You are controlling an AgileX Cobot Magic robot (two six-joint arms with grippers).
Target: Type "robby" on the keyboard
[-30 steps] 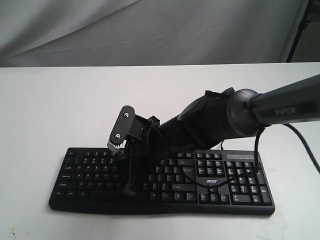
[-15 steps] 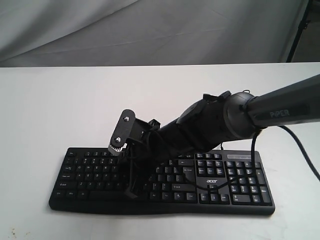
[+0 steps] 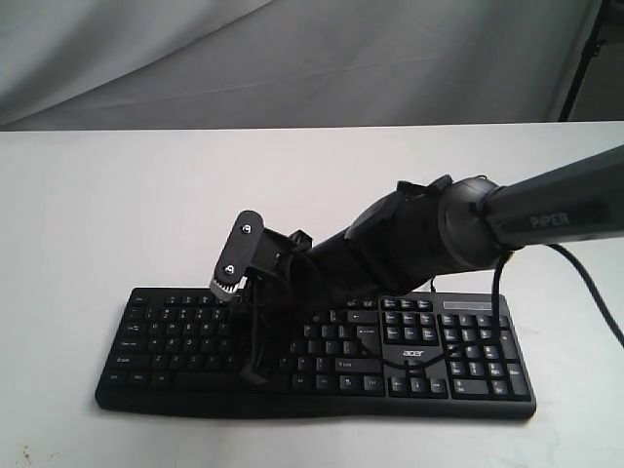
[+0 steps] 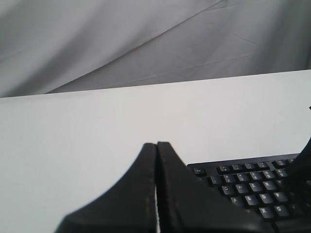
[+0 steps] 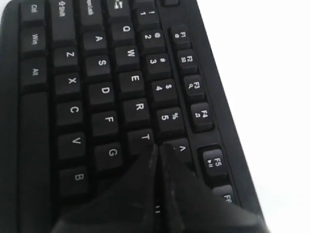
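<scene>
The black keyboard (image 3: pixel 166 336) lies on the white table near its front edge, with white legends, a number pad and an acer logo (image 3: pixel 410 352). My right arm reaches across it from the right. The right gripper (image 3: pixel 254 375) is shut with nothing in it and points down at the left-middle letter keys. In the right wrist view its closed tip (image 5: pixel 158 146) sits at the edge of the T key (image 5: pixel 144 137), hiding the keys beneath; R (image 5: pixel 139 107) and B (image 5: pixel 77 177) show. The left gripper (image 4: pixel 156 144) is shut and empty, off the keyboard's (image 4: pixel 252 187) left end.
A thin black cable (image 3: pixel 390 359) loops over the keys by the logo. The white table (image 3: pixel 117 205) stretches behind and to both sides of the keyboard. A grey cloth backdrop (image 3: pixel 292 58) hangs behind the table, with a dark stand leg (image 3: pixel 585 49) at the far right.
The right gripper dipped slightly toward the keys half a second ago and has risen a little since. The keyboard has not moved.
</scene>
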